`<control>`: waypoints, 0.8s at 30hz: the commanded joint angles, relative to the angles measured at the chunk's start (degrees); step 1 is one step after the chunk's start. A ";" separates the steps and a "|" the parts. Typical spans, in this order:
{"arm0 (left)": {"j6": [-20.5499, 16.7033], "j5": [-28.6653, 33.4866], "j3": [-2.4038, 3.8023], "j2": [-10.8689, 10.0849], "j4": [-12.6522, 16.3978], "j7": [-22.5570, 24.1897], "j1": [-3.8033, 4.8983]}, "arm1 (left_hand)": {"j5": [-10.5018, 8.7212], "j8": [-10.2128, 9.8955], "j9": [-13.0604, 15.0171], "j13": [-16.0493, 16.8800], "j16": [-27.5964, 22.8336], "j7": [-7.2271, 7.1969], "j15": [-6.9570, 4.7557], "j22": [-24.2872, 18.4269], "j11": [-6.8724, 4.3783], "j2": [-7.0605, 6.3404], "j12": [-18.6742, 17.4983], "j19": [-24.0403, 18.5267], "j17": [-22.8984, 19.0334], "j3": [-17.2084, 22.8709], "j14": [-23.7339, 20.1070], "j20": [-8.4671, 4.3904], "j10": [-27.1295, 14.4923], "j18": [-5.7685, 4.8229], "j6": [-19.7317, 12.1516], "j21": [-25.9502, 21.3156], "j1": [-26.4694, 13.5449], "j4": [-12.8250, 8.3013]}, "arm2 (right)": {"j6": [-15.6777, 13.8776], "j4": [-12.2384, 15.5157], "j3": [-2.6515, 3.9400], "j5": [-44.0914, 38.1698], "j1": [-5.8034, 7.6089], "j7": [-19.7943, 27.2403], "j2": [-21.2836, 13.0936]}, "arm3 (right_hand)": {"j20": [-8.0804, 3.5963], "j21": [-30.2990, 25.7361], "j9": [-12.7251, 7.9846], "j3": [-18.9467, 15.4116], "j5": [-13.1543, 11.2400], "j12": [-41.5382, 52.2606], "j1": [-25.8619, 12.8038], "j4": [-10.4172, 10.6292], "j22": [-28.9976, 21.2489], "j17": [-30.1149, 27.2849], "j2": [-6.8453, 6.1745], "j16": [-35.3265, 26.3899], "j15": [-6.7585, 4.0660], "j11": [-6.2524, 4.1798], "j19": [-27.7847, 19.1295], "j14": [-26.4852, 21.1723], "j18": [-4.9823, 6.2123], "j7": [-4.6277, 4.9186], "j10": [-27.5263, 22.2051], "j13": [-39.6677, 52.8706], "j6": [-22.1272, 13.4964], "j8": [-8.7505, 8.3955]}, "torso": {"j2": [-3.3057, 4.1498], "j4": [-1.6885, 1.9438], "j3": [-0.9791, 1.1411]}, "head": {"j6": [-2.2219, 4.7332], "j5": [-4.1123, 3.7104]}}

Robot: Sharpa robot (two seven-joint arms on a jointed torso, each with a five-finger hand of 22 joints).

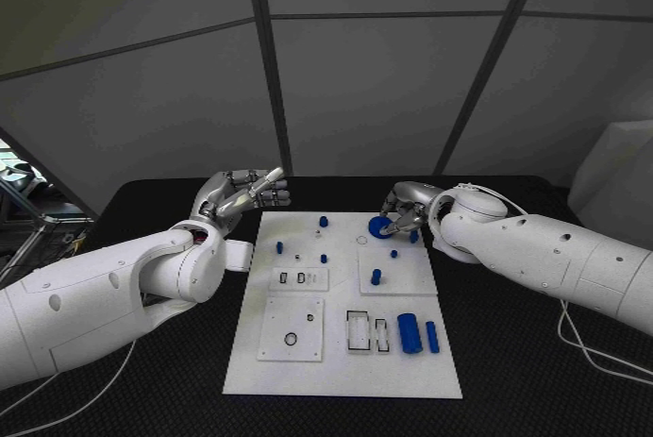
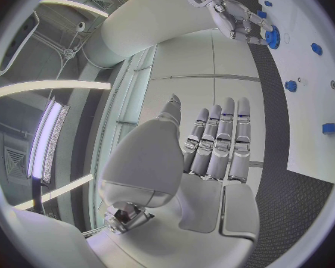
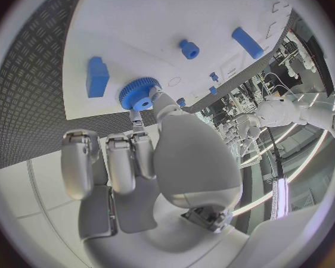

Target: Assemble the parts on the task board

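Over black table, right hand (image 1: 403, 210) pinching small blue toothed plastic gear (image 1: 379, 226) above white board's (image 1: 341, 380) upper-right; left hand (image 1: 242, 193) hovering empty, open.

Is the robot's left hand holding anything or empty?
Empty. The left hand hovers beside the task board, fingers straight and together, nothing between them.

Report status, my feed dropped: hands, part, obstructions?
Right hand fingers pinching blue gear over task board. Left hand open, off board. Nothing blocking.

Black table (image 1: 517, 361), grey wall panels (image 1: 367, 97), white cable (image 1: 585, 347)
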 commanded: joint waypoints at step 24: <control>0.71 -0.26 0.06 -0.11 0.04 -0.15 0.08 | -0.08 -0.29 -0.05 -0.03 -0.28 0.16 0.07 0.02 0.34 0.31 -0.36 -0.25 0.07 0.02 0.07 0.14 -0.03 0.16 0.11 0.22 0.33 -0.29 | -13.25 11.49 -0.03 -8.88 -0.37 -2.20 -1.50 | -1.06 1.15 0.09 5.37 2.45 1.44 -1.32 -1.01 11.61 14.17 -0.03 0.60 -0.88 -1.13 3.30 5.66 -1.36 -1.06 3.03 10.80 3.61 -0.57 | -0.02 0.09 0.01 | 0.47 0.47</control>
